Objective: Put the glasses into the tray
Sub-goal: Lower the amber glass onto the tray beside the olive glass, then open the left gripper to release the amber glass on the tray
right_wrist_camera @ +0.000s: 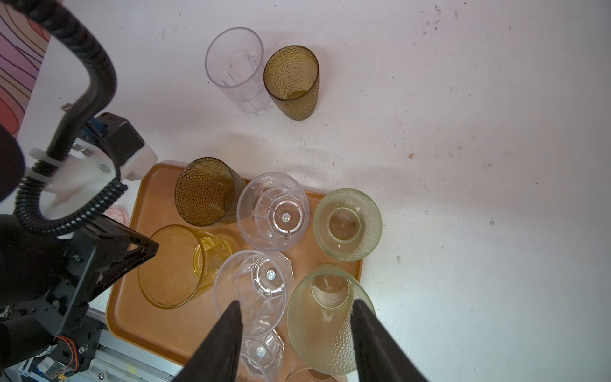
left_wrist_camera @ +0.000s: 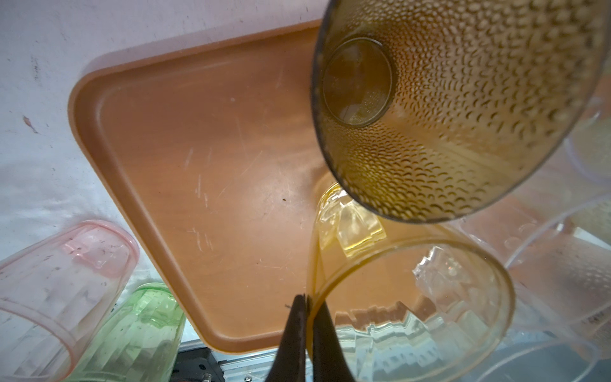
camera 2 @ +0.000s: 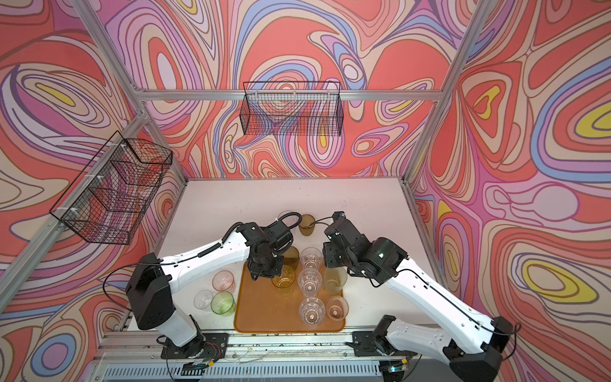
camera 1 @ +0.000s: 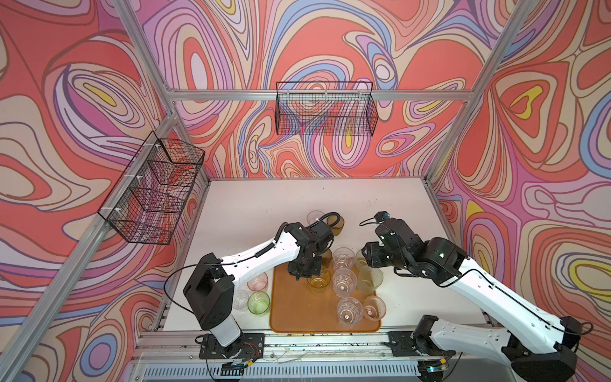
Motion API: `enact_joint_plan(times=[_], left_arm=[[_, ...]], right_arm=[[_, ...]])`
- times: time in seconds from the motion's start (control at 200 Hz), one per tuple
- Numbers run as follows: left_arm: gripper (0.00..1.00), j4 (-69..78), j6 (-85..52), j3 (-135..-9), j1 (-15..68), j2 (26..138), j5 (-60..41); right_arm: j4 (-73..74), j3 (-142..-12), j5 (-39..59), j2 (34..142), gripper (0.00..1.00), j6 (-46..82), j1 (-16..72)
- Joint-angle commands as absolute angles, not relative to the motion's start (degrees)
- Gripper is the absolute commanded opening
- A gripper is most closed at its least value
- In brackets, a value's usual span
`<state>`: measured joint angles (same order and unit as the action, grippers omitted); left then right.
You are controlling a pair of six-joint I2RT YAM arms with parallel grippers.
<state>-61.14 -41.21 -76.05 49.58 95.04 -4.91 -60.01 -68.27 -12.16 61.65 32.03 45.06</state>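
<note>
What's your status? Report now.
Left end effector shut on amber glass over tray. Right end effector open above pale green glass. Olive glass close alongside.

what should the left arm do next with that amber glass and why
Probably open the left gripper to let go. Its jaws are pinched shut on the rim of the amber yellow glass, which appears to stand upright inside the tray, next to a clear faceted glass. I cannot tell whether its base fully touches the tray, so release gently.
</note>
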Motion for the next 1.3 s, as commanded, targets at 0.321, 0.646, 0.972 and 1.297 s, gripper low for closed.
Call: enact_joint_plan(times=[0.321, 0.646, 0.972, 1.297], left_arm=[[0.05, -60.8, -42.2, -77.2, 50.4, 96.8, -4.8], [0.08, -60.1, -42.6, -76.6, 50.8, 97.0, -4.9], [0.13, -60.2, -42.7, -76.6, 50.9, 97.2, -4.8], [0.17, -60.1, -43.0, -76.3, 50.9, 97.0, -5.1]], right_arm=[[-60.7, -67.4, -13.3, 60.6, 0.54, 31.7, 44.9], [-60.6, -67.5, -13.2, 60.5, 0.54, 31.6, 44.9], [-60.8, -67.6, -13.2, 60.5, 0.54, 31.6, 44.9], [-60.9, -67.9, -13.1, 60.5, 0.54, 31.5, 44.9]])
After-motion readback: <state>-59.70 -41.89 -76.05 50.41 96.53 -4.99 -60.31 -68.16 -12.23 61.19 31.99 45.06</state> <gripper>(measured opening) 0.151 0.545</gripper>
